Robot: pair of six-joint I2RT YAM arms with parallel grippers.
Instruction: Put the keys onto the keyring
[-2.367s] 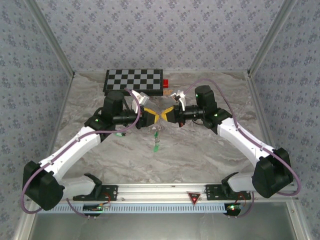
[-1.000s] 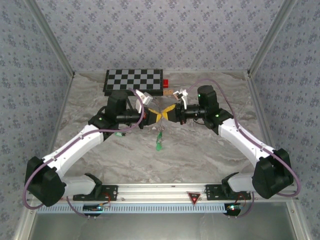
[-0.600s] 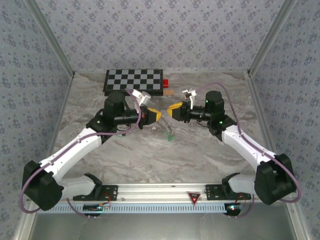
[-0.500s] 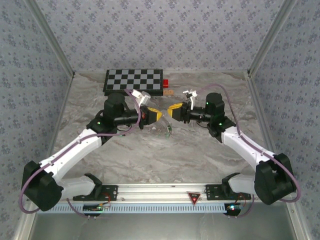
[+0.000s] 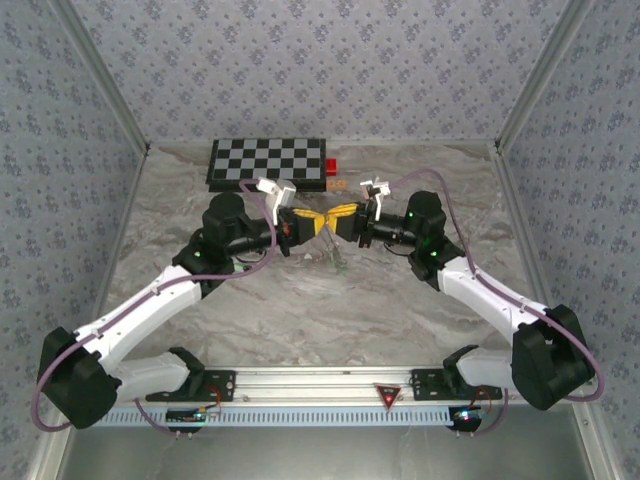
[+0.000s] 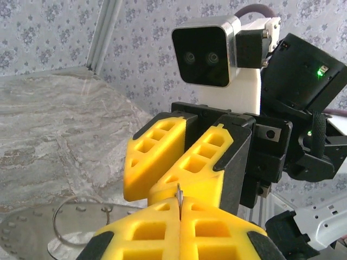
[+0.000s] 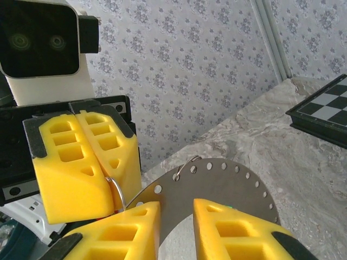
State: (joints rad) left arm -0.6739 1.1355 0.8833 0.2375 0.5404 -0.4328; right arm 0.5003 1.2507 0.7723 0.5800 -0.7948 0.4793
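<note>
While the left gripper (image 6: 178,211) is clenched on the keyring (image 6: 178,193), a thin grey wire loop pinched edge-on above a hole-rimmed grey disc (image 7: 217,179), the facing right gripper (image 7: 177,211) is noted released, fingers apart.

The chessboard (image 5: 268,160) lies on the table (image 5: 420,300), at its far edge. A small block (image 5: 331,166) lies just off the board's right end, and a smaller piece (image 5: 339,184) lies off its near right corner. In front of that corner the two grippers meet tip to tip above the table — the left gripper (image 5: 316,222) towards the board's middle, the right gripper (image 5: 334,214) past its right end. The keyring (image 7: 116,190) stands out from between the left gripper's fingers. The keys (image 5: 338,262) sit further in front of the board than the grippers.
</note>
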